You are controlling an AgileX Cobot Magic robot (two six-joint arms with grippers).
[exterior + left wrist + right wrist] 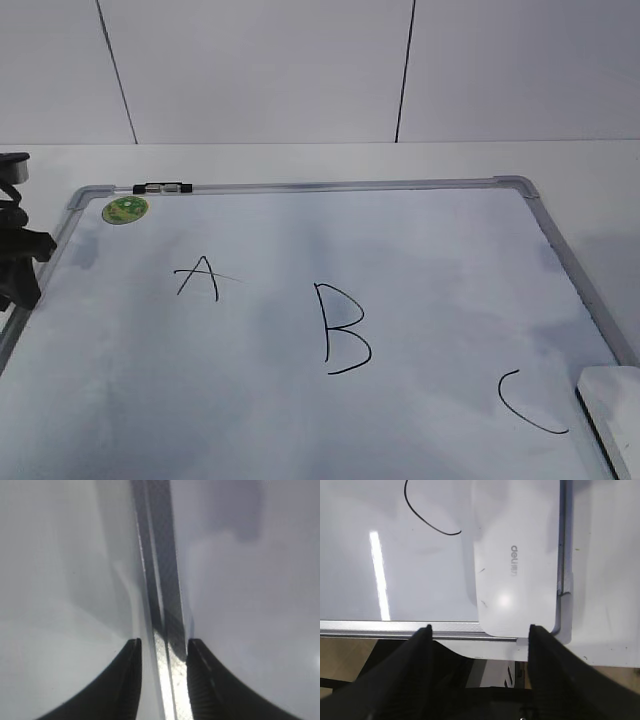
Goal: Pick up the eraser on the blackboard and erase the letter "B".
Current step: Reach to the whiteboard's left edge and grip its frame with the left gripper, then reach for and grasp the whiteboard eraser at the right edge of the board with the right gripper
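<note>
The blackboard (430, 260) is a white board in a grey frame, lying flat. The letter "B" (343, 330) is drawn in black at its middle, whole. The eraser (612, 415), a white block, lies at the board's near right corner; the right wrist view shows it (517, 565) with a grey logo. My right gripper (480, 627) is open and empty, just short of the eraser's near end, above the board's near edge. My left gripper (163, 642) is open and hovers over the board's left frame strip (160, 580); it shows at the far left of the exterior view (18, 255).
A smaller "A" (200, 277) is left of the B and a curved "C" (525, 405) lies right of it, next to the eraser. A round green sticker (125, 209) and a black clip (165, 187) sit at the far left corner. White table (300, 160) surrounds the board.
</note>
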